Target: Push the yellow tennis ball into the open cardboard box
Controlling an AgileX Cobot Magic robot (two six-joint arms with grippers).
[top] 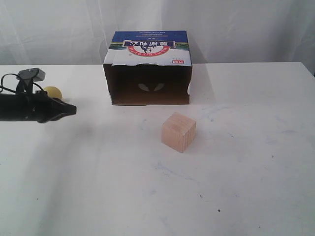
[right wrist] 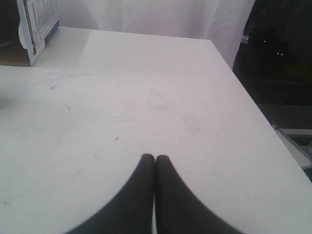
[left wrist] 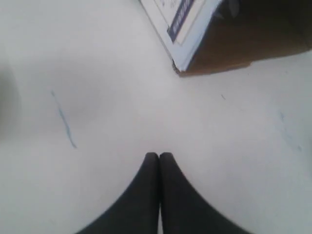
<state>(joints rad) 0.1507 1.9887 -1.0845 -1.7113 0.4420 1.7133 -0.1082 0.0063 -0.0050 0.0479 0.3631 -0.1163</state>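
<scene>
Cardboard box — broadside, mouth toward camera

Left arm: dark, lies level, entering from the left edge of the exterior view with its tip pointing right. Wrist camera and a black cable sit on top of it. Left pincer: both dark fingers are pressed together along their inner faces, tips meeting. Right pincer: same condition, fingers closed tip to tip with no gap.
</scene>
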